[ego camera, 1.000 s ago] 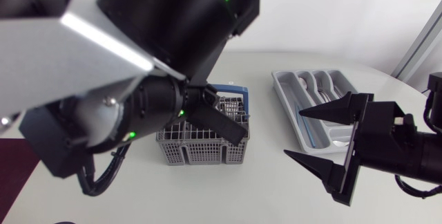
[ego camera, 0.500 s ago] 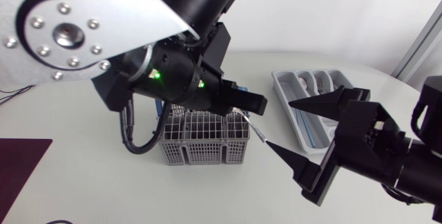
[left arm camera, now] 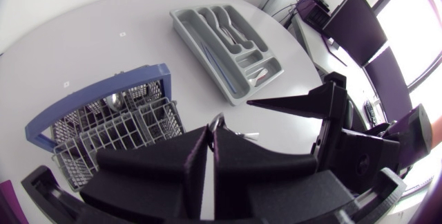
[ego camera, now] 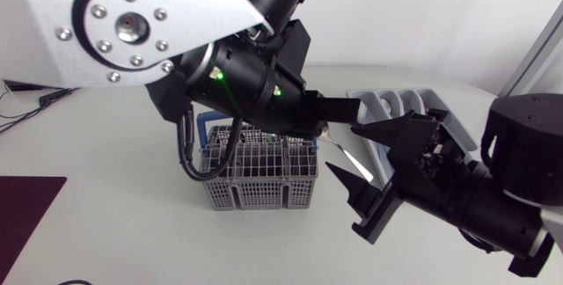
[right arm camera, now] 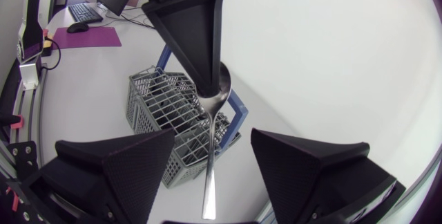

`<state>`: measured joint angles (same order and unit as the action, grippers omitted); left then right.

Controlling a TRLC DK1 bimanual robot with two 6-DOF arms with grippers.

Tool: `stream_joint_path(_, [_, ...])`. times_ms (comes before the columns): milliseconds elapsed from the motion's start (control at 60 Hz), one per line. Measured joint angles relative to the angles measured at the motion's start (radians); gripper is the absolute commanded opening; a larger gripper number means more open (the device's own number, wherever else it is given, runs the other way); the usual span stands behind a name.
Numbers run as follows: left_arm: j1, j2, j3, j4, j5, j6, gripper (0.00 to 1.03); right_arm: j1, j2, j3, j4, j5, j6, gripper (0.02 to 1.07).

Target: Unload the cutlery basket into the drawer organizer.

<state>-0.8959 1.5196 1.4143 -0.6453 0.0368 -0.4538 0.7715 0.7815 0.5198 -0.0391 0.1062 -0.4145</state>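
My left gripper (ego camera: 339, 113) is shut on a metal spoon (ego camera: 348, 156) and holds it in the air to the right of the grey wire cutlery basket (ego camera: 255, 184). In the right wrist view the spoon (right arm camera: 210, 148) hangs handle-down from the left gripper's fingers (right arm camera: 190, 30). My right gripper (right arm camera: 210, 175) is open, with one finger on either side of the handle and neither touching it. The left wrist view shows the left gripper (left arm camera: 210, 137) pinching the spoon (left arm camera: 218, 119) near its bowl. The grey drawer organizer (ego camera: 362, 102) lies behind the right gripper (ego camera: 345, 149).
The basket (left arm camera: 117, 131) has a blue handle and still holds cutlery (left arm camera: 114, 101). Several spoons and forks lie in the organizer (left arm camera: 200, 54). A dark mat (ego camera: 26, 206) lies at the table's left edge. My left arm's large links hang over the table's back left.
My left gripper has carried the spoon to the right, away from the basket. My right gripper has moved left around the spoon's handle, and its fingers have narrowed a little.
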Motion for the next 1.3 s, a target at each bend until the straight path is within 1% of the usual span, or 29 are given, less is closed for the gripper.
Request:
stream_joint_path(167, [0.024, 0.013, 0.0, 0.0, 0.042, -0.016, 0.03, 0.0, 0.025, 0.0, 0.023, 0.003, 0.0, 0.41])
stream_joint_path(200, [0.025, 0.013, 0.0, 0.0, 0.042, -0.018, 0.03, 0.0, 0.029, 0.0, 0.023, 0.003, 0.0, 0.38])
stream_joint_path(317, [0.026, 0.013, 0.0, 0.0, 0.058, -0.018, 0.03, 0.0, 0.044, 0.0, 0.03, 0.003, 0.0, 0.37])
stream_joint_path(350, [0.026, 0.013, 0.0, 0.0, 0.064, -0.018, 0.03, 0.0, 0.046, 0.0, 0.035, 0.003, 0.0, 0.31])
stream_joint_path(417, [0.026, 0.013, 0.0, 0.0, 0.067, -0.019, 0.03, 0.0, 0.048, 0.0, 0.04, 0.003, 0.0, 0.26])
stream_joint_path(467, [0.026, 0.013, 0.0, 0.0, 0.07, -0.019, 0.03, 0.0, 0.05, 0.0, 0.043, 0.003, 0.0, 0.19])
stream_joint_path(600, [0.029, 0.013, 0.0, 0.0, 0.072, -0.019, 0.03, 0.0, 0.051, 0.0, 0.043, 0.003, 0.0, 0.16])
stream_joint_path(633, [0.029, 0.013, 0.0, 0.0, 0.072, -0.019, 0.03, 0.0, 0.053, 0.0, 0.043, 0.003, 0.0, 0.13])
stream_joint_path(700, [0.03, 0.013, 0.0, 0.0, 0.072, -0.019, 0.03, 0.0, 0.057, 0.0, 0.043, 0.003, 0.0, 0.11])
stream_joint_path(733, [0.03, 0.013, 0.0, 0.0, 0.072, -0.019, 0.03, 0.0, 0.058, 0.0, 0.043, 0.003, 0.0, 0.08])
stream_joint_path(1033, [0.034, 0.013, 0.0, -0.003, 0.08, -0.021, 0.04, -0.002, 0.058, 0.0, 0.039, -0.004, 0.0, 0.08])
stream_joint_path(1083, [0.037, 0.013, 0.0, -0.004, 0.085, -0.022, 0.11, -0.002, 0.058, 0.0, 0.039, -0.005, 0.0, 0.08])
stream_joint_path(1117, [0.039, 0.013, 0.0, -0.004, 0.089, -0.022, 0.2, -0.002, 0.058, 0.0, 0.038, -0.007, 0.0, 0.08])
stream_joint_path(1133, [0.04, 0.013, 0.0, -0.005, 0.091, -0.022, 0.23, -0.003, 0.058, 0.0, 0.037, -0.009, 0.0, 0.08])
stream_joint_path(1217, [0.044, 0.013, 0.0, -0.01, 0.101, -0.022, 0.48, -0.009, 0.058, 0.0, 0.029, -0.031, 0.0, 0.08])
stream_joint_path(1267, [0.045, 0.013, 0.0, -0.005, 0.102, -0.022, 0.64, -0.009, 0.056, 0.002, 0.002, -0.05, -0.001, 0.08])
stream_joint_path(1300, [0.049, 0.01, 0.0, -0.005, 0.101, -0.021, 0.7, -0.009, 0.056, 0.002, -0.013, -0.062, -0.001, 0.08])
